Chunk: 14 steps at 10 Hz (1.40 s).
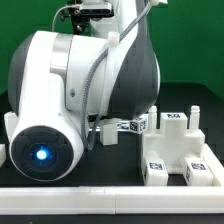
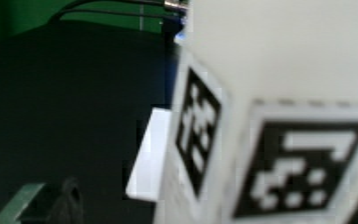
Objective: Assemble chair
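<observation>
White chair parts with black-and-white tags stand at the exterior view's right. A large blocky one (image 1: 178, 158) is in front, with upright pegs on top. A small tagged piece (image 1: 134, 125) sits beside my gripper (image 1: 106, 133), which is mostly hidden behind my own arm. In the wrist view a white tagged part (image 2: 274, 140) fills the right half of the frame very close to the camera and is blurred. My fingertips do not show clearly there. The jaws stand wide, and no grip shows.
My bulky white arm (image 1: 70, 90) covers the exterior view's left and middle. The table is black, with a white edge (image 1: 110, 200) along the front. A green backdrop rises behind.
</observation>
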### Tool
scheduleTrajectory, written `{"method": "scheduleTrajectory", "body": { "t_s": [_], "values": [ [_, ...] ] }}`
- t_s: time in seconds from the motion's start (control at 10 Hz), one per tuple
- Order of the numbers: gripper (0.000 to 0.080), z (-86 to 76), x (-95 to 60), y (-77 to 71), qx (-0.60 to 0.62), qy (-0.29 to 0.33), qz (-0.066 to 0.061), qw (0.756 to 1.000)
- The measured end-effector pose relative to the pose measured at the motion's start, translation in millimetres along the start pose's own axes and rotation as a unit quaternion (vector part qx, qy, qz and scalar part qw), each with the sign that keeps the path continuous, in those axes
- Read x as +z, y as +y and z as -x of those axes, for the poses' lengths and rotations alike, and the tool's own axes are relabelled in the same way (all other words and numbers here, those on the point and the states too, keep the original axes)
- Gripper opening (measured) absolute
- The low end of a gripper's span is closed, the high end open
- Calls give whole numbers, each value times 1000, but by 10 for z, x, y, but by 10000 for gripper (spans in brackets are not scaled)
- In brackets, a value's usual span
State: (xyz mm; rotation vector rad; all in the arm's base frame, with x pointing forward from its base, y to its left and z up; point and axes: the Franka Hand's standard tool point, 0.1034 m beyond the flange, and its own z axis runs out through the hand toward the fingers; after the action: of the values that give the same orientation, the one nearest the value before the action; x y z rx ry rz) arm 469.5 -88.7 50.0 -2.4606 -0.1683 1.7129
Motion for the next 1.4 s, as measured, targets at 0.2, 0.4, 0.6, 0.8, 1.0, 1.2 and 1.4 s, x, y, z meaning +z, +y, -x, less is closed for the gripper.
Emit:
{"method": "scheduleTrajectory", "body": {
  "t_s": [0.2, 0.4, 0.6, 0.8, 1.0, 1.2, 1.4],
  "values": [
    [649, -1, -96, -28, -5, 67, 7, 998],
    [649, -54, -270, -27, -12, 165, 25, 986],
    [649, -3, -254, -39, -33, 192, 31, 980],
    [649, 63, -290, -18, -24, 188, 16, 982],
    [649, 168, -428, -45, -27, 192, -57, 979],
    [649, 166, -496, 89, -24, 188, -114, 975],
    [649, 165, -509, 124, -58, 177, -169, 968]
  ]
}}
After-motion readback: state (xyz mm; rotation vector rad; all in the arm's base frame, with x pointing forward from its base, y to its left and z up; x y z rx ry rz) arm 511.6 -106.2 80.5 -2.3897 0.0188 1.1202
